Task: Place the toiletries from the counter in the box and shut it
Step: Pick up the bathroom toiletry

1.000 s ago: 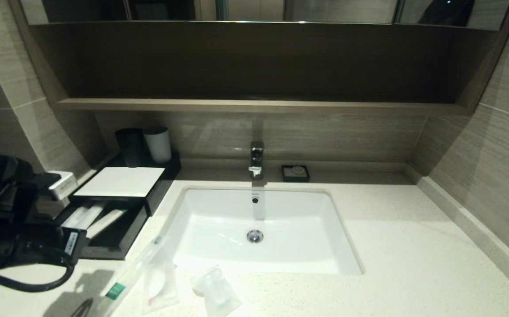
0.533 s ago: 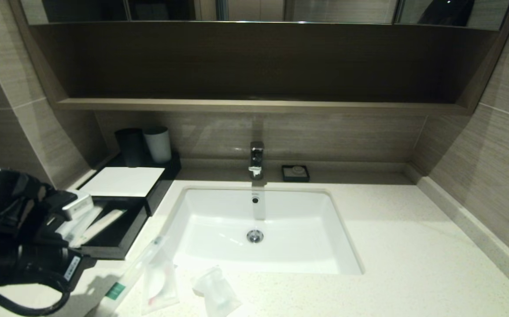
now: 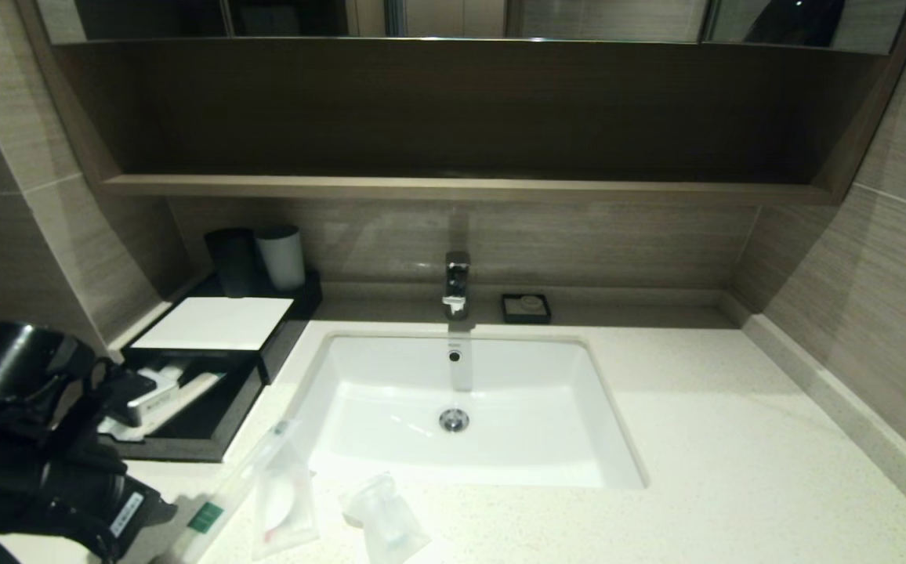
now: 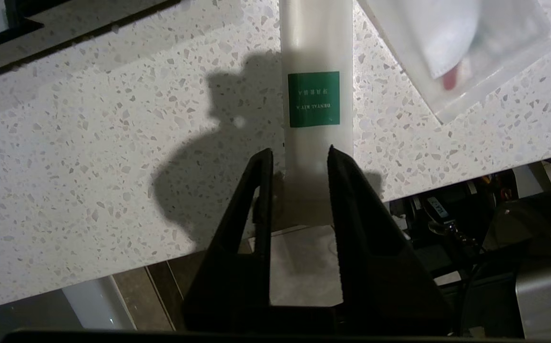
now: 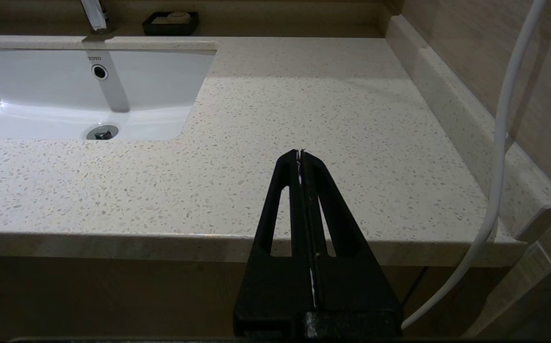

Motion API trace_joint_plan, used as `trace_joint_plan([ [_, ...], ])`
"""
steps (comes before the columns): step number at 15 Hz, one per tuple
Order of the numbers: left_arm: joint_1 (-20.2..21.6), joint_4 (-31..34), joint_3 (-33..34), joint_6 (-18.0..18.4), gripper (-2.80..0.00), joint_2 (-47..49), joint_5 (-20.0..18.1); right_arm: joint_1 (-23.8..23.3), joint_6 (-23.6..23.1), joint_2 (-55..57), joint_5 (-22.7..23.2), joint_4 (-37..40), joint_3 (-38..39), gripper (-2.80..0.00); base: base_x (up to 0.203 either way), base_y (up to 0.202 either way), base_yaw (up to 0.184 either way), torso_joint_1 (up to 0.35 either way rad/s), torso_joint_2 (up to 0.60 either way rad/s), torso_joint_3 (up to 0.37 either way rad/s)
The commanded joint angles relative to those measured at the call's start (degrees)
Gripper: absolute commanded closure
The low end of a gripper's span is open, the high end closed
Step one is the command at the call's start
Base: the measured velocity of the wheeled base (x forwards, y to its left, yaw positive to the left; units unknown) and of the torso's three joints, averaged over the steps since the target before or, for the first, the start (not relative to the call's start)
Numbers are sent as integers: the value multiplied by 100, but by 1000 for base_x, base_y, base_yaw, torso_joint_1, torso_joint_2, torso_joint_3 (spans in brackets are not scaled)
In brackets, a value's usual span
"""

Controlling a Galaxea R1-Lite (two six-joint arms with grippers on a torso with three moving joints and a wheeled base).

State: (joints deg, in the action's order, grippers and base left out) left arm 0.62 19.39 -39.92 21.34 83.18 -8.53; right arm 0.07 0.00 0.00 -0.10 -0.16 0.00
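Note:
A long white dental-kit packet with a green label (image 3: 206,517) lies on the counter's front left, also in the left wrist view (image 4: 314,97). Beside it lie a clear bag holding a white item (image 3: 284,501) (image 4: 456,52) and a small clear packet (image 3: 386,526). The black box (image 3: 186,450) stands open at the left with white packets inside. My left gripper (image 4: 299,151) is open, hanging over the counter's front edge with its fingertips above the near end of the dental-kit packet. My right gripper (image 5: 300,152) is shut and empty at the counter's front right.
A white sink (image 3: 461,462) with a tap (image 3: 457,283) fills the middle. A black cup (image 3: 231,261) and a white cup (image 3: 282,256) stand behind the box on a black tray with a white card (image 3: 214,323). A soap dish (image 3: 526,307) sits at the back.
My left arm has moved down and toward the counter's front edge, away from the box and toward the dental-kit packet. The packets have not moved.

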Motion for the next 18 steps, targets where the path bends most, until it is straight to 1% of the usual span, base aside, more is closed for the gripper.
trace_joint_plan([
  [1,-1,65,-9,137,-280,21,-1,1,-9,0,1,-2,9,0,0,0,0,0,0,0],
  [3,8,93,57,384,-280,43,-8,1,-9,0,1,-2,9,0,0,0,0,0,0,0],
  [4,8,116,79,418,-280,79,-8,1,-9,0,1,-2,9,0,0,0,0,0,0,0],
  [7,8,118,81,439,-280,313,-8,1,-5,0,1,-2,9,0,0,0,0,0,0,0],
  [18,-9,55,169,459,-280,514,1,1,-9,0,1,-2,9,0,0,0,0,0,0,0],
])
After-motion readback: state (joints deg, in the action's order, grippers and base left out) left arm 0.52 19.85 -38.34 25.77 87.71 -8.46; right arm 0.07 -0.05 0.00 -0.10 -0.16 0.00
